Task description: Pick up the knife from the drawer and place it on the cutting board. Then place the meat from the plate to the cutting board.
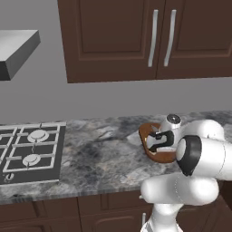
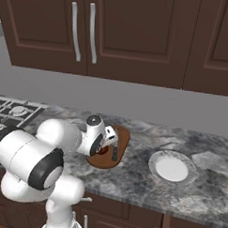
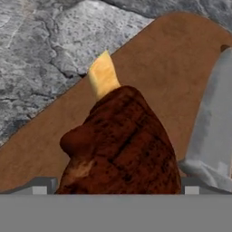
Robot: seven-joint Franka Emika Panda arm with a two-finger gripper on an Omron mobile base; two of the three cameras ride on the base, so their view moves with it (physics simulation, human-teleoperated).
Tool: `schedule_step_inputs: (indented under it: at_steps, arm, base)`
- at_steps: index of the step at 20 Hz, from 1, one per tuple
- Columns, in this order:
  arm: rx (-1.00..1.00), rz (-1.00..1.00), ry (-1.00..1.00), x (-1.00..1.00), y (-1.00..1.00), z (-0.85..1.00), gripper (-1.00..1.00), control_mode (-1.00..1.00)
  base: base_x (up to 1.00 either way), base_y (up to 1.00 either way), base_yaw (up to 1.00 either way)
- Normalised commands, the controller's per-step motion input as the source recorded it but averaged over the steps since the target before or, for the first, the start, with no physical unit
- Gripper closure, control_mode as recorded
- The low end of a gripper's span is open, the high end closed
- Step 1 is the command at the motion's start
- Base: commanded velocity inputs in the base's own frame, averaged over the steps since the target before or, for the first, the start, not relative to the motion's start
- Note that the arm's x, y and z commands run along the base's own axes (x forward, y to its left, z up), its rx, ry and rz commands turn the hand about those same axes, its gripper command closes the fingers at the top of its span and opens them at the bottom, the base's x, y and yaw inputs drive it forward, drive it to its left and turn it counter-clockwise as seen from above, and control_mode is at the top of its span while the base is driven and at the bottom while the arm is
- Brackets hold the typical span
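The meat (image 3: 122, 145), a dark reddish-brown lump with a pale bone tip, lies on the reddish-brown cutting board (image 3: 172, 59). My gripper (image 3: 118, 188) hangs just over it, open, one fingertip (image 3: 43, 186) on each side of the lump. The knife (image 3: 213, 122) lies on the board too, its grey blade just right of the meat. From the right base, the gripper (image 2: 103, 146) sits over the board (image 2: 123, 137), with the knife's dark handle (image 2: 114, 154) beside it. The white plate (image 2: 156, 160) stands bare to the right. From the left base, the hand (image 1: 158, 142) covers much of the board (image 1: 146, 133). The drawer is partly in view, below the counter's front edge.
A gas hob (image 1: 31, 154) is set into the marble counter (image 1: 99, 154) at the left, under a grey hood (image 1: 18, 50). Dark upper cabinets with silver bar handles (image 2: 84, 32) hang above. My own arm blocks the counter's near edge.
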Motion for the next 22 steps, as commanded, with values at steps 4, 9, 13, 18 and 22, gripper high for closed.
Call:
schedule_step_inputs:
  at_steps: [4, 9, 13, 18, 22]
  arm:
    - [0.00, 0.02, -0.10, -0.66, 0.04, -0.13, -1.00, -1.00]
    - [-0.02, 0.01, -0.08, -0.67, 0.00, -0.33, -1.00, -1.00]
    - [-0.02, 0.00, 0.02, -0.74, -0.01, -0.73, -1.00, -1.00]
    - [0.00, 0.00, -0.18, -0.87, -0.07, 0.16, -1.00, -1.00]
    - [0.01, 0.00, -0.25, -0.58, 0.00, 0.77, -1.00, -1.00]
  base:
    - [0.00, 0.00, 0.00]
    - [0.00, 0.00, 0.00]
    - [0.00, 0.00, 0.00]
    - [0.00, 0.00, 0.00]
    - [0.00, 0.00, 0.00]
